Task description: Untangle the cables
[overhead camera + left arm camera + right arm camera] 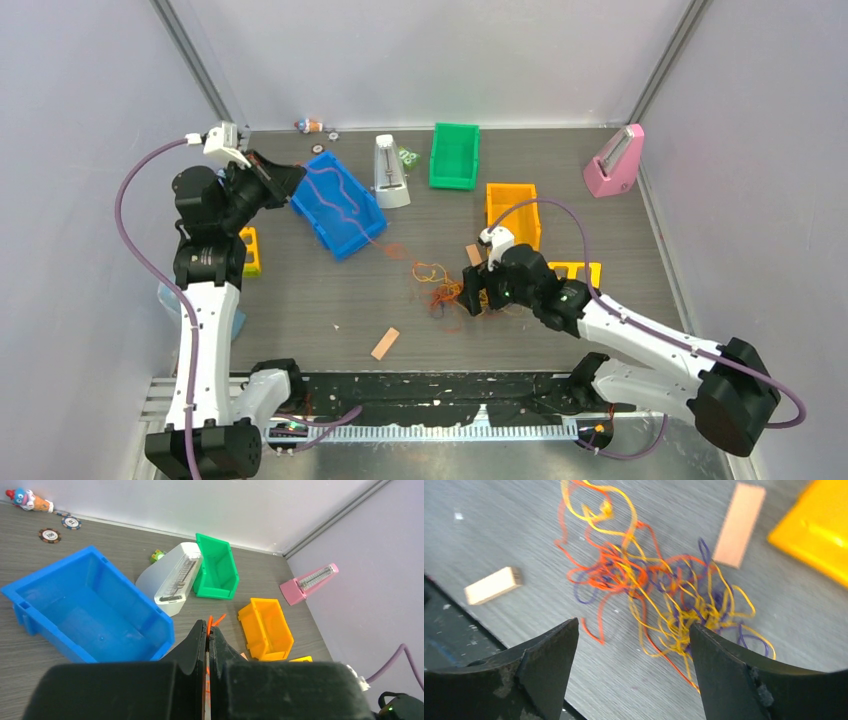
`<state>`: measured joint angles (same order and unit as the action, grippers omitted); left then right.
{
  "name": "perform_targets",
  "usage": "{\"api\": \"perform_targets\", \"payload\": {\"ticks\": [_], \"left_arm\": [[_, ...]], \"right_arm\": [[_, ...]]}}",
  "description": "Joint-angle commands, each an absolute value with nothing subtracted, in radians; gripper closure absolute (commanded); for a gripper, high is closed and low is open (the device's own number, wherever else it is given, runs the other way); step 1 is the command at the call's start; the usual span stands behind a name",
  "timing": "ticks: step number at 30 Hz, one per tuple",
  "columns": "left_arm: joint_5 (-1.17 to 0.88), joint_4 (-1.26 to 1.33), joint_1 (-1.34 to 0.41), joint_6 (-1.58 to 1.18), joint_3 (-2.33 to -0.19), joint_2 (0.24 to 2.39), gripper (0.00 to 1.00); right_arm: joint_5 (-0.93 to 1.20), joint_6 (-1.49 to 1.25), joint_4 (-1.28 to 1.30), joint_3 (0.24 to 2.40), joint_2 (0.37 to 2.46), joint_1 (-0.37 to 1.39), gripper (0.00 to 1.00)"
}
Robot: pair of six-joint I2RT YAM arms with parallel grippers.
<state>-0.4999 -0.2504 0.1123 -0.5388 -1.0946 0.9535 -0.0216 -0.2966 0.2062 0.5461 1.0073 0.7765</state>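
Left pincer (pixel 207 630) closed tight, fingers pressed together on a single orange strand (pixel 213 621) whose end sticks out past the tips. It is held above the bench (pixel 300 300), beside the blue bin (pixel 352 243). In the top view a thin strand runs across the blue bin and on toward the cables (pixel 659 585). Right pincer (pixel 633 625) wide open, gripping nothing, poised directly over the cables. These lie mid-bench as a loose tangle of orange, yellow, red and purple strands, between a tan block (pixel 494 585) and a tan strip (pixel 739 525), with an orange bin (pixel 819 530) near.
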Motion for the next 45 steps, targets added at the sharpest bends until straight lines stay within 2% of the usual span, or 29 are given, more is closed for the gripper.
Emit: {"api": "perform_targets", "payload": {"ticks": [1,8,16,20,22,24,25,26,28,30,36,40,45], "left_arm": [[-0.545,-0.193,0.11,-0.538,-1.116,0.954,1.0],[-0.561,-0.211,0.11,-0.539,-1.141,0.97,1.0],[-0.55,-0.238,0.11,-0.524,-1.19,0.987,1.0],[-0.522,-0.26,0.117,-0.503,-1.245,1.014,1.0],[-0.518,-0.269,0.126,-0.51,-1.274,1.036,1.0],[-0.518,-0.28,0.136,-0.52,-1.305,1.062,1.0],[-0.515,-0.283,0.141,-0.525,-1.322,1.073,1.0],[-0.507,-0.286,0.145,-0.528,-1.331,1.084,1.0],[-0.479,-0.288,0.146,-0.53,-1.341,1.104,1.0],[-0.458,-0.294,0.148,-0.533,-1.349,1.137,1.0],[-0.458,-0.273,0.147,-0.57,-1.309,1.229,1.0],[-0.391,-0.175,0.133,-0.621,-1.212,1.294,1.0],[-0.34,-0.161,0.093,-0.632,-1.222,1.425,1.0]], "right_arm": [[0.13,-0.177,0.088,0.662,1.048,0.781,0.12],[0.144,-0.115,0.009,0.793,1.305,0.787,0.03],[0.176,-0.148,-0.064,0.85,1.553,0.787,0.06],[0.195,-0.167,-0.071,0.836,1.604,0.787,0.16],[0.201,-0.181,-0.078,0.821,1.604,0.787,0.28],[0.19,-0.196,-0.08,0.805,1.591,0.788,0.54],[0.179,-0.2,-0.074,0.8,1.58,0.787,0.6],[0.174,-0.206,-0.06,0.793,1.571,0.787,0.71],[0.162,-0.215,-0.045,0.773,1.542,0.787,0.85],[0.134,-0.227,-0.03,0.743,1.489,0.788,0.93],[0.119,-0.26,-0.019,0.623,1.334,0.787,0.95],[0.196,-0.276,-0.055,0.557,1.248,0.787,0.95],[0.255,-0.289,-0.097,0.526,1.178,0.787,0.95]]}}
